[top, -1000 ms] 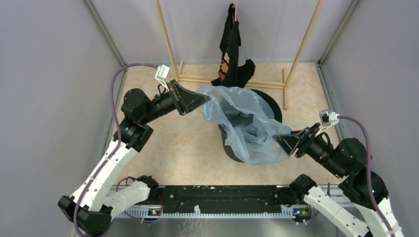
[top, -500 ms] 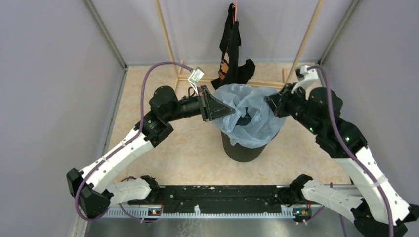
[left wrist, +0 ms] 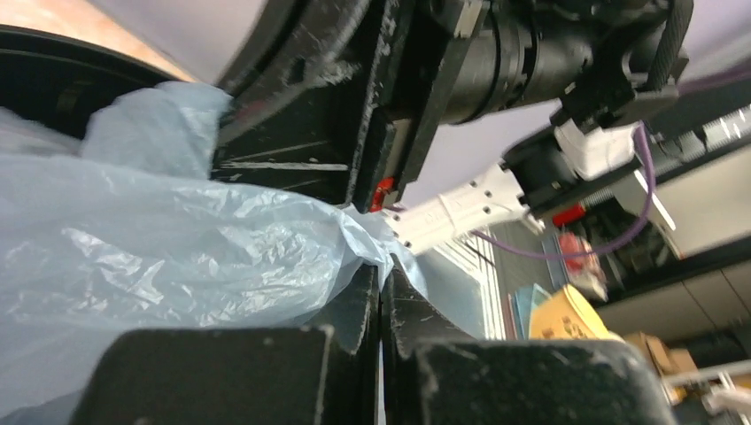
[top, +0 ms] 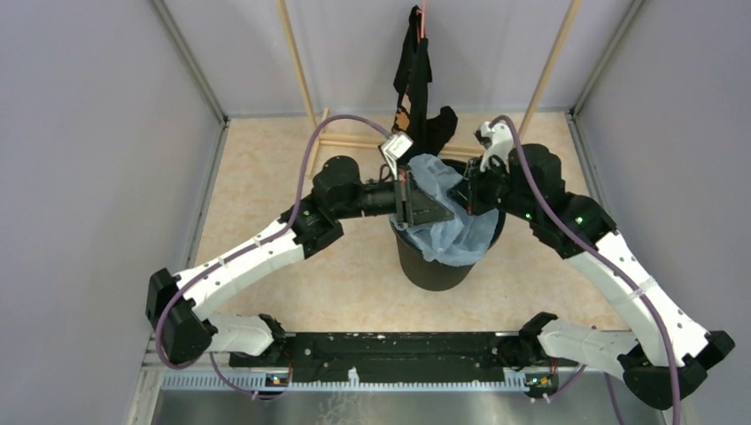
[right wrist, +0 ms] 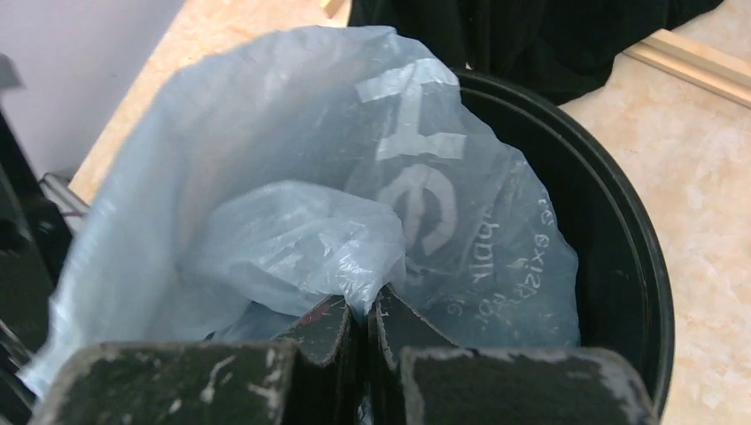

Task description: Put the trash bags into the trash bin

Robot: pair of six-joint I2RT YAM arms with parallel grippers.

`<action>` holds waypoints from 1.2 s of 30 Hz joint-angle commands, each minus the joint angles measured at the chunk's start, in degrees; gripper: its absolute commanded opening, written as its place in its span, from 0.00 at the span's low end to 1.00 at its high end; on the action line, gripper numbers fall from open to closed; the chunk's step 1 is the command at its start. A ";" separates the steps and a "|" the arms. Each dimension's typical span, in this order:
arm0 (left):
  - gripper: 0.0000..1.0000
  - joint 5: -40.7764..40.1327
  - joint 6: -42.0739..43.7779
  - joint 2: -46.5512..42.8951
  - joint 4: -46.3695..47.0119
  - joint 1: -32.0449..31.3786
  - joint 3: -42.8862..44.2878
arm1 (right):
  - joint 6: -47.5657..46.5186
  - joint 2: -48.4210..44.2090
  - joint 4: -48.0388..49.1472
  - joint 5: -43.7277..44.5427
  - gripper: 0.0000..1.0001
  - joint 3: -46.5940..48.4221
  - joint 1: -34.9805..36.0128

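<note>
The light-blue trash bag (top: 474,235) is bunched over the mouth of the round black trash bin (top: 434,270) and hangs partly inside it. My left gripper (top: 450,215) reaches in from the left over the bin. In the left wrist view it (left wrist: 381,270) is shut on a fold of the bag (left wrist: 177,257). My right gripper (top: 462,197) comes in from the right, tip to tip with the left. In the right wrist view it (right wrist: 365,301) is shut on the crinkled film (right wrist: 310,177), above the bin's rim (right wrist: 642,266). The bin's floor is hidden.
A black garment with orange print (top: 414,88) hangs from a wooden rack (top: 354,142) just behind the bin, its hem (right wrist: 531,35) close to the rim. Grey walls enclose the beige floor (top: 266,204) on three sides.
Both arms swung inward and met over the bin. The right gripper went from open to shut on the bag. The spread bag is now gathered over the bin's mouth.
</note>
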 commanded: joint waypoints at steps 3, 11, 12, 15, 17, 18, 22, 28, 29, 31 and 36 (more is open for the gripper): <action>0.00 -0.47 1.83 3.47 4.37 -9.31 7.45 | -1.61 -7.51 -8.04 -2.51 0.00 6.88 -0.18; 0.00 -10.00 -2.69 2.41 4.38 -10.19 4.41 | -2.30 -5.45 -9.94 0.10 0.01 10.36 -0.23; 0.00 -11.03 -4.18 1.45 4.03 -8.86 2.74 | -2.27 -4.52 -9.11 -0.51 0.01 9.59 -0.18; 0.00 -9.58 -10.24 -1.68 7.73 -3.12 -3.69 | -2.28 -0.97 -6.69 -2.12 0.01 7.98 -0.23; 0.00 -8.75 -12.39 -3.21 8.74 0.00 -7.18 | -2.32 1.36 -5.39 -2.43 0.00 7.03 -0.20; 0.00 -8.97 -12.65 -3.91 8.16 1.31 -8.43 | -2.47 2.32 -4.67 -2.62 0.00 6.60 -0.19; 0.00 -12.15 -10.18 -6.62 4.35 4.07 -11.59 | -2.70 5.33 -1.91 -2.87 0.00 3.71 -0.19; 0.00 -11.68 -4.07 -4.69 -0.48 4.24 -11.33 | -1.66 8.26 2.10 -3.99 0.00 -3.92 -0.21; 0.00 -11.31 -3.52 -4.34 -0.52 4.24 -11.50 | -1.45 8.11 2.54 -3.39 0.00 -4.93 -0.18; 0.00 -10.92 -2.41 -3.80 -0.62 4.24 -11.28 | -1.15 7.60 3.47 -1.40 0.00 -6.50 -0.22; 0.00 -6.93 -0.61 -0.81 0.46 3.87 -6.64 | -1.20 6.64 2.78 3.35 0.00 -7.14 -0.20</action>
